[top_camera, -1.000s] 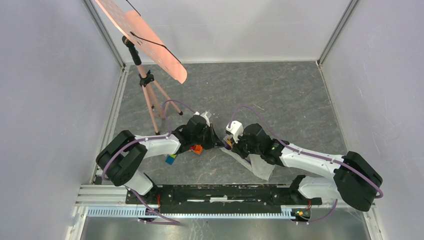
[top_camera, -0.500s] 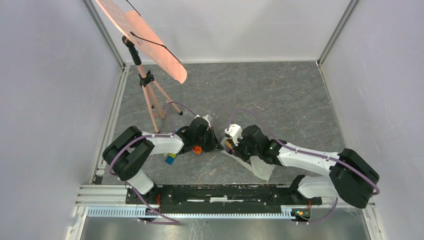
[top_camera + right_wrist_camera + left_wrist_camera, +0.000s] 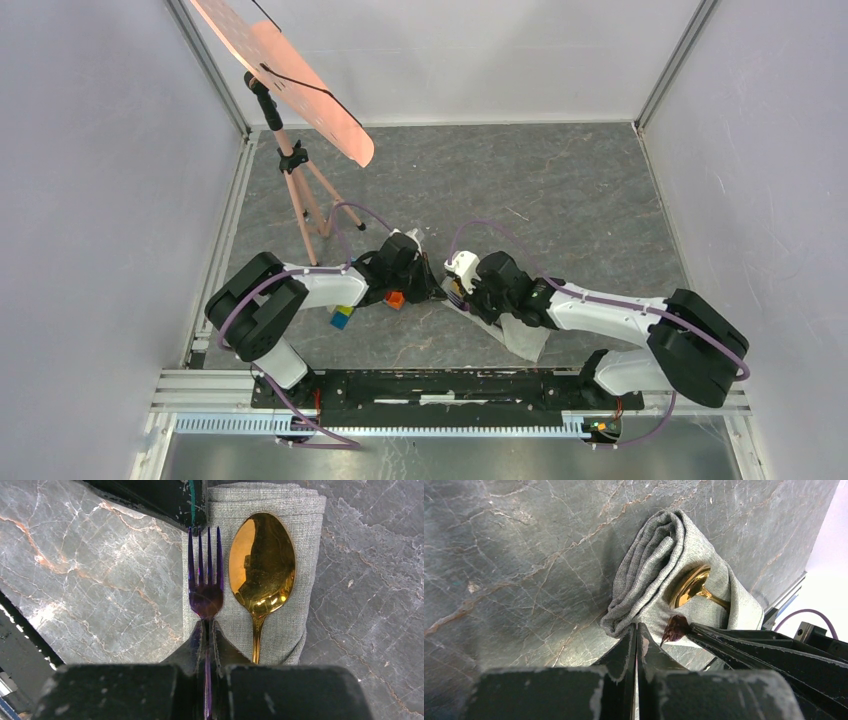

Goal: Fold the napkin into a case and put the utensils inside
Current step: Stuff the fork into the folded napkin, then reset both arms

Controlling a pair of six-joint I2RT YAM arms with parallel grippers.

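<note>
Nudged leftward, right tool (image 3: 206, 635) pinches fork (image 3: 205, 587) beside spoon (image 3: 262, 562) on case (image 3: 295, 510); left tool (image 3: 635, 630), pressed together, obstructs ahead.

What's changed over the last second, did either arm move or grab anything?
The right arm slid a little leftward, bringing the right tool, shut on the purple fork, closer to the left tool. The left arm shifted slightly at first, then held. No visible pickup or release. The napkin and the toy blocks stayed put.
</note>
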